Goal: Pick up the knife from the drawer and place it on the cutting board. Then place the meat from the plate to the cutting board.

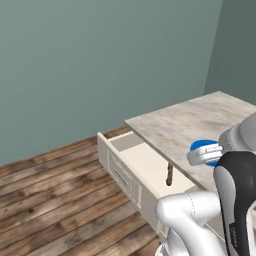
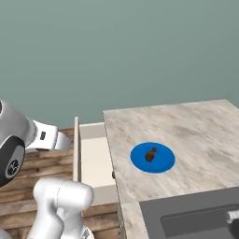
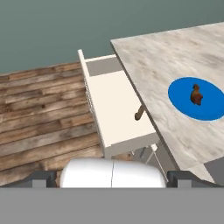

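Note:
The drawer (image 3: 114,103) stands pulled out from under the counter, cream-white with a pale inside; it also appears as the drawer (image 1: 131,167) and the drawer (image 2: 94,161). The knife (image 3: 139,113) lies in it against the counter edge. Only its brown handle shows, the knife (image 1: 169,174), with the blade hidden under the countertop. The blue plate (image 3: 197,99) rests on the counter with the meat (image 3: 196,94) on it, again seen as the plate (image 2: 152,158) and the meat (image 2: 151,154). My gripper (image 3: 111,178) hangs open and empty, above and short of the drawer. The cutting board is out of view.
The grey marbled countertop (image 2: 186,126) runs right of the drawer. A dark sink (image 2: 196,217) is set into its near right corner. Wooden floor (image 1: 55,190) lies left of the drawer, with a teal wall (image 1: 100,60) behind. My arm (image 1: 235,200) rises close to the drawer front.

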You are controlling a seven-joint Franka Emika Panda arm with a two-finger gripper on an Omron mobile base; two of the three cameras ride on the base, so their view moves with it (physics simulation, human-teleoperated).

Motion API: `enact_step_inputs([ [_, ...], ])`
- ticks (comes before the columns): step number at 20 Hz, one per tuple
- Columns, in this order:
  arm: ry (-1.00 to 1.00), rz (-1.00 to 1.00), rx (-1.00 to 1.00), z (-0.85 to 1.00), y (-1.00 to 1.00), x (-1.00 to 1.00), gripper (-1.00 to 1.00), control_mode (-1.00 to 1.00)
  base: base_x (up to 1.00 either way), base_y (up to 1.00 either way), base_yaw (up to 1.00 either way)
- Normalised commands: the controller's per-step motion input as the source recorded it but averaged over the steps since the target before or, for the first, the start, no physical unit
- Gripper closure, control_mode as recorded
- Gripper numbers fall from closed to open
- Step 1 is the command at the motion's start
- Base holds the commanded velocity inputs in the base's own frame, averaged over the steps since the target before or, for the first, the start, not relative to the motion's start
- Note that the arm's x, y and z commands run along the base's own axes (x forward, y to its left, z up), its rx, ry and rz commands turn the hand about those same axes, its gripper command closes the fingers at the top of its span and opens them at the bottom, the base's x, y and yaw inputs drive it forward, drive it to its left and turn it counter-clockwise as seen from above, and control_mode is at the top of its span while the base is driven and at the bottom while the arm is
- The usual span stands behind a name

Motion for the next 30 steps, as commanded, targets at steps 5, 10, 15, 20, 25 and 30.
enact_step_inputs([
  [5,0.00,0.00,0.00,0.00,0.00,0.00,-1.00,1.00,0.41,-0.22,0.15],
  [10,0.00,0.00,0.00,0.00,0.00,0.00,-1.00,1.00,0.32,-0.05,0.14],
  [15,0.00,0.11,0.00,-0.31,0.05,0.30,-1.00,-1.00,0.00,0.00,0.00],
  [20,-0.02,0.08,-0.01,-0.28,0.19,0.47,-1.00,-1.00,0.00,0.00,0.00],
  [25,-0.02,0.00,-0.03,-0.33,0.40,0.37,-1.00,-1.00,0.00,0.00,0.00],
  [30,0.02,-0.01,0.01,-0.60,0.36,0.45,-1.00,-1.00,0.00,0.00,0.00],
])
